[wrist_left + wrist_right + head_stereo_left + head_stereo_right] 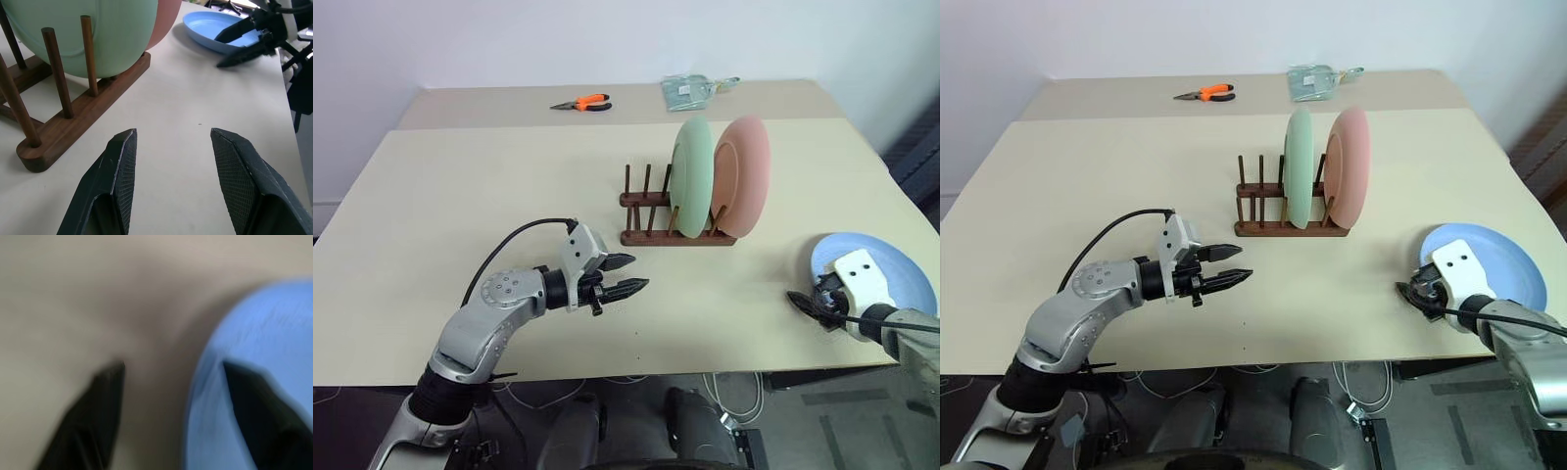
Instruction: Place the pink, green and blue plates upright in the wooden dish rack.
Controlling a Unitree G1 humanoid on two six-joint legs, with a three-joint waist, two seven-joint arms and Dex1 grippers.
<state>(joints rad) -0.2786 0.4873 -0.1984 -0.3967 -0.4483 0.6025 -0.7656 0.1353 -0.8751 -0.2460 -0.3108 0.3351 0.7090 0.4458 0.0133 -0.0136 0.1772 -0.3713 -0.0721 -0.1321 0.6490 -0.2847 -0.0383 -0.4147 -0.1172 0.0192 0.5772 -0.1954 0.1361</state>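
Note:
The wooden dish rack (651, 217) stands mid-table with the green plate (690, 176) and the pink plate (749, 171) upright in its right end. Its left pegs are bare. The blue plate (893, 262) lies flat near the table's front right corner. My right gripper (811, 302) is at the blue plate's left rim, open. In the right wrist view the blue plate's rim (205, 382) runs between the fingers, one over the plate and one over the table. My left gripper (636, 274) hovers open and holds nothing, in front of the rack and left of it.
Orange-handled pliers (582, 103) and a clear plastic dustpan (690, 91) lie on the rear table. The table's front edge (636, 370) runs just below both grippers. A seam (529, 127) divides the two tables.

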